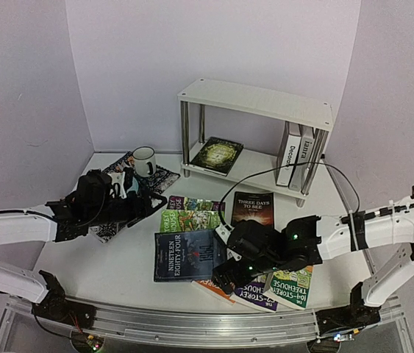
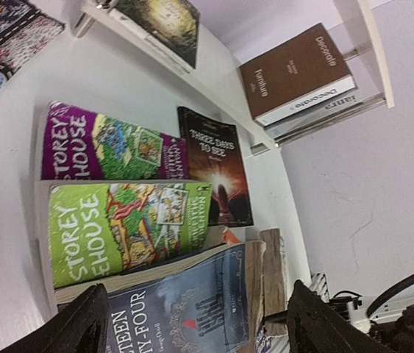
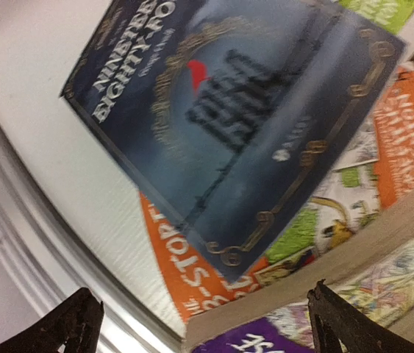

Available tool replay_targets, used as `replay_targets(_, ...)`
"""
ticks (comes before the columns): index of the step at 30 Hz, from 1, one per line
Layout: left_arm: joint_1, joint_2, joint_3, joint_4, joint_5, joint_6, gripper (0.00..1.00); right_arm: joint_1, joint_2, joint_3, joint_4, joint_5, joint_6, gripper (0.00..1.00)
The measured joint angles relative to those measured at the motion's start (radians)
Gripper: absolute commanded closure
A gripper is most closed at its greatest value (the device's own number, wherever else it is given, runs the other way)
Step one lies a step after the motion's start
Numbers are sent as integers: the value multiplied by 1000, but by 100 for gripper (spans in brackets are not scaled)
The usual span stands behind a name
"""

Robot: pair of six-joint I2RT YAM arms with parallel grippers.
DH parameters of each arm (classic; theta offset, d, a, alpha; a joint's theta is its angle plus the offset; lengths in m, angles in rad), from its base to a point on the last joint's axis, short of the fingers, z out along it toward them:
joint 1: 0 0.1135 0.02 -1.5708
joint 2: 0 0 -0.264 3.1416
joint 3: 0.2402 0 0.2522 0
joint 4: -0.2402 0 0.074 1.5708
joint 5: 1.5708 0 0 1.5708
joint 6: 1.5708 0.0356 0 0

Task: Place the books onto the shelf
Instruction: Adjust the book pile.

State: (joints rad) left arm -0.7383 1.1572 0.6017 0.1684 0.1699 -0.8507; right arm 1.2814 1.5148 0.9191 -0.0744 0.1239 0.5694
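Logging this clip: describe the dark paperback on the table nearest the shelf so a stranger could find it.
Find the white two-tier shelf at the back right. On the tabletop just in front of its lower board lies the Three Days to See paperback. Its black cover with an orange glow sets it apart from the purple Treehouse book and green Treehouse book on its left.

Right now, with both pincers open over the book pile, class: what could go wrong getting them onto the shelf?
1. The dark blue book rests on top of the orange book and others; lifting it may drag or spill them.
2. The mug stands close beside the left pincer; a swing might knock it.
3. Two white books stand upright on the lower board of the shelf; a nudge could topple them.
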Motion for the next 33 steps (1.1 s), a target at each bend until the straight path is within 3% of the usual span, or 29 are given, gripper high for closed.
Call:
replay_targets(7,1,-21,-16,-179,34,-99,9,-12,-23,41,-83,206,-24,2)
replay_targets(12,-22,-40,-89,-220,70,-174,10,-42,-22,88,-106,215,-55,2)
replay_targets(23,-69,-90,-199,-222,96,-255,16,-166,105,171,-98,-6,-32,7)
replay_targets(28,-71,-48,-269,-111,88,-283,26,-273,109,90,19,-130,57,15)
replay_targets(33,-71,16,-281,-41,61,-270,30,-299,140,72,100,-224,118,25)
